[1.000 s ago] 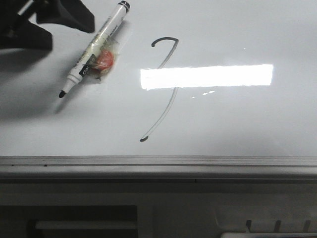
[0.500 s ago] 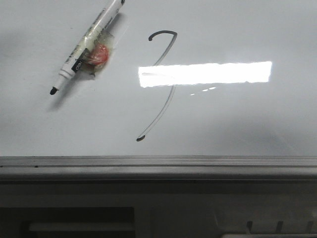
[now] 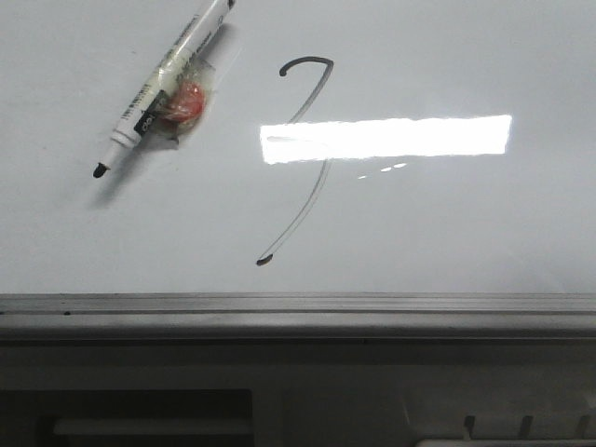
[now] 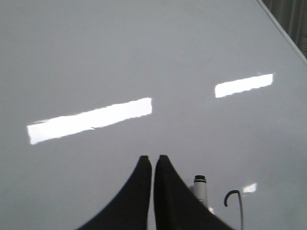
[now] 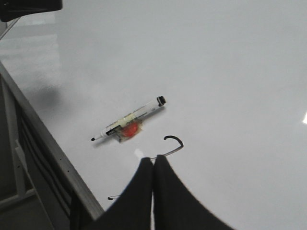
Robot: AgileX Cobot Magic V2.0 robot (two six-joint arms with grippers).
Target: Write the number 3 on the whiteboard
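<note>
The number 3 (image 3: 307, 158) is a thin dark stroke on the whiteboard (image 3: 447, 223), hooked at the top with a long tail to the lower left; a bright glare band crosses its middle. Its hook shows in the left wrist view (image 4: 233, 199) and the right wrist view (image 5: 173, 143). A white uncapped marker (image 3: 163, 88) with a red lump taped to it lies flat on the board left of the stroke. It also shows in the right wrist view (image 5: 128, 125). My left gripper (image 4: 153, 158) is shut and empty above the board. My right gripper (image 5: 153, 159) is shut and empty off to the right of the stroke.
A grey metal rail (image 3: 298, 312) runs along the board's near edge, with a grey frame below it. In the right wrist view the rail (image 5: 53, 148) runs down the left, and a dark arm part (image 5: 29, 7) sits at the top left corner.
The dark left gripper that was at the top left of the front view one second ago has left that view. The marker stays lying on the board.
</note>
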